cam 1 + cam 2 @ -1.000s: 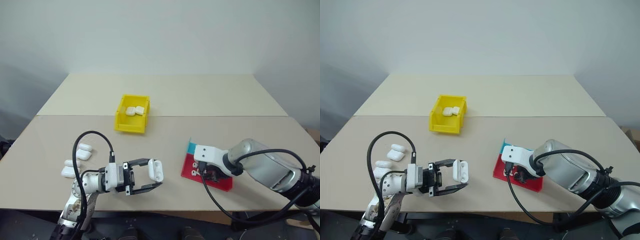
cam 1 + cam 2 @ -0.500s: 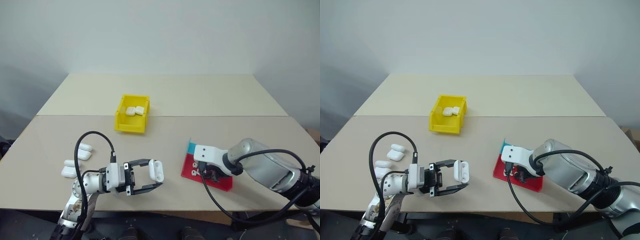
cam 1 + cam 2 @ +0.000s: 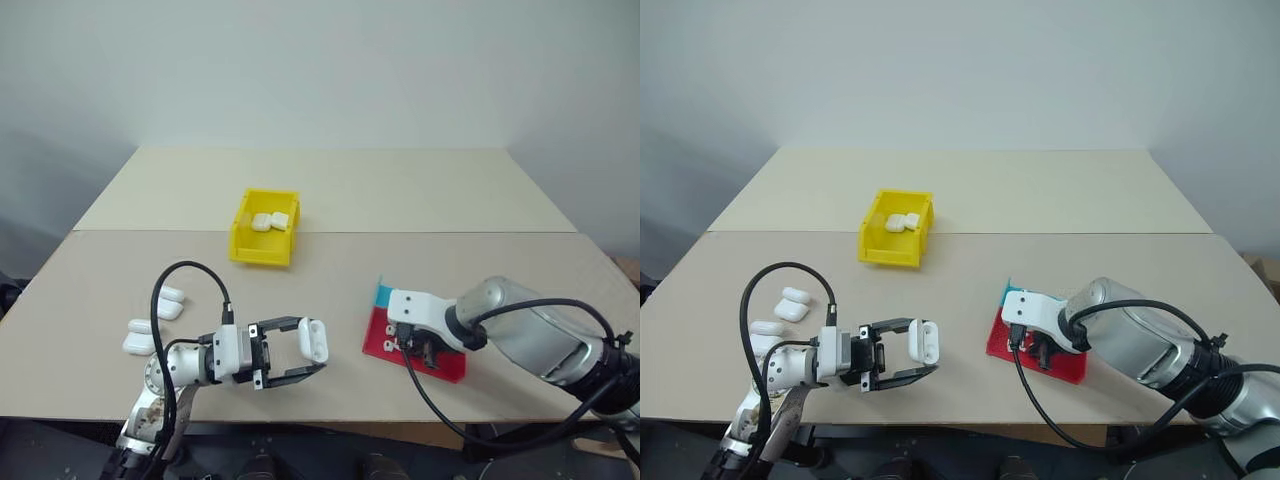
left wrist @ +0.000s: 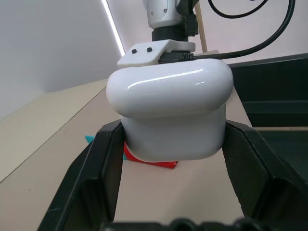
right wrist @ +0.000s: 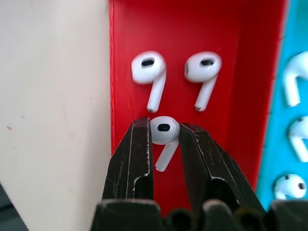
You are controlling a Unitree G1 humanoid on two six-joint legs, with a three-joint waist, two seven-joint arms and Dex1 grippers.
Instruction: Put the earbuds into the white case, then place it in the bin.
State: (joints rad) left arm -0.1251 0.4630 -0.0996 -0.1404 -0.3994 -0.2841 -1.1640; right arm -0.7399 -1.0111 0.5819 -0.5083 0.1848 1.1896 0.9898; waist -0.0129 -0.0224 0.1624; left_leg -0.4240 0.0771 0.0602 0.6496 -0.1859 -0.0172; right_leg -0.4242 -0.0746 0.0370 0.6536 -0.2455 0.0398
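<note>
My left gripper is shut on a white case, holding it sideways just above the table's near edge; the case sits squeezed between both black fingers. My right gripper points down over the red part of the tray and is shut on one earbud, head between the fingertips and stem hanging back. Two more earbuds lie on the red just beyond it. The yellow bin stands farther back on the left, with white cases inside.
The red-and-teal tray lies under my right gripper; its teal strip holds several more earbuds. Loose white cases lie on the table to the left of my left arm. A seam crosses the table under the bin.
The right gripper's fingers look drawn closer together over the tray. The left arm and its case have stayed still.
</note>
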